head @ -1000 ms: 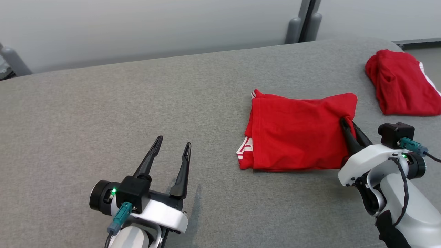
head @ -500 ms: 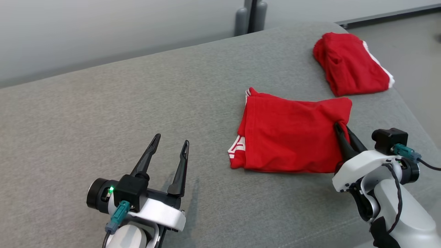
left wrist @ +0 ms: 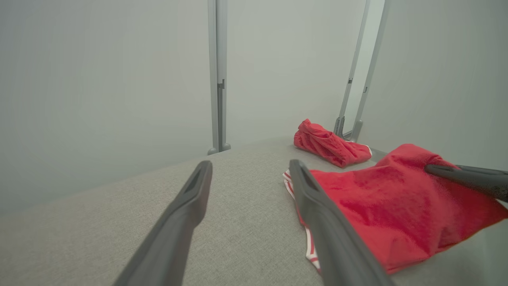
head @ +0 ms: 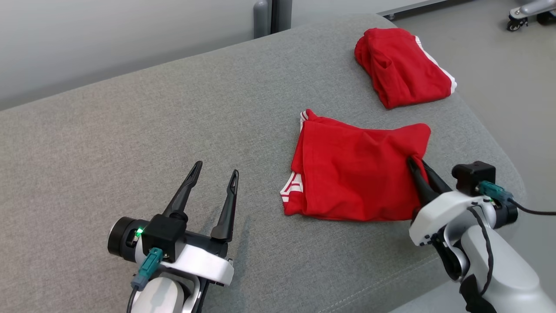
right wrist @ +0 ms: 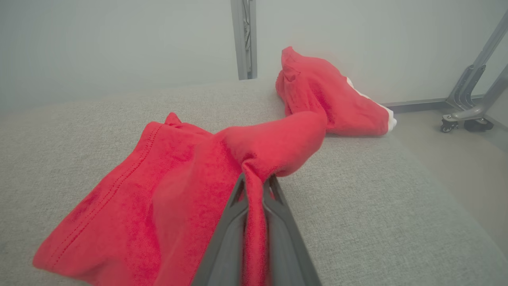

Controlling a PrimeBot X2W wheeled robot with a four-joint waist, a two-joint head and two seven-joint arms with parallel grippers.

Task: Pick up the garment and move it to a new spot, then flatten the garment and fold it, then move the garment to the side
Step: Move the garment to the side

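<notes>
1. Head view: the folded red garment (head: 352, 174) lies on the right part of the grey cloth-covered desk (head: 130, 130), with white stripes at its near-left corner. The right tool (head: 416, 163) is pinched shut on the garment's right edge and bunches the cloth there. The left tool (head: 217, 168) sits at the lower left over bare desk, spread wide and holding nothing, well apart from the garment. A second garment (head: 402, 65), also red, lies near the desk's far right corner, apart from the first. The whole left half of the desk is open. The desk's rounded right edge runs near the held garment, with floor (head: 499, 87) beyond it.
2. Left wrist view: the left tool (left wrist: 251, 163) stands wide over bare desk (left wrist: 238, 222). The garment (left wrist: 389, 206) lies just to the right, with the right tool (left wrist: 430, 169) at its raised far side. The second garment (left wrist: 329, 143) lies farther back by the desk's edge.
3. Right wrist view: the right tool (right wrist: 257, 178) is clamped on a gathered fold of the garment (right wrist: 178, 178), and the rest of the cloth spreads out to the left on the desk (right wrist: 377, 198). The second garment (right wrist: 325, 95) lies ahead at the far edge. Bare desk lies to the right, up to the edge above the floor (right wrist: 456, 159).
</notes>
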